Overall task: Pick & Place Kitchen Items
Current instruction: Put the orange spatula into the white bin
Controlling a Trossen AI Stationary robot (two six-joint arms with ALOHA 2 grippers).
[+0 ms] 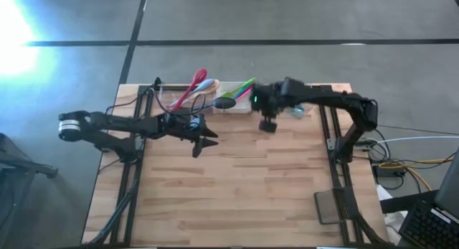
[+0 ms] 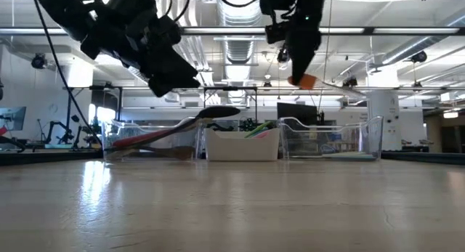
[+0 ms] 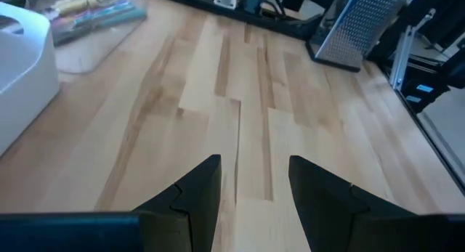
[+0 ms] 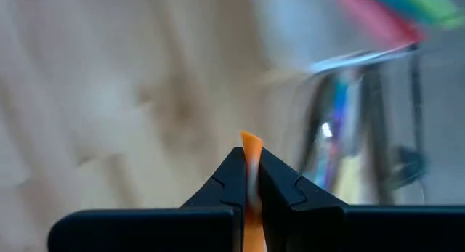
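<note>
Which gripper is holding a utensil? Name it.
The right gripper: it is shut on an orange utensil. The left gripper stands open, empty.

We see a slim orange utensil pinched nearly level in the right pincer above the surface, red, pink and green handles fanned from the trays, a black ladle propped on a tray rim
</note>
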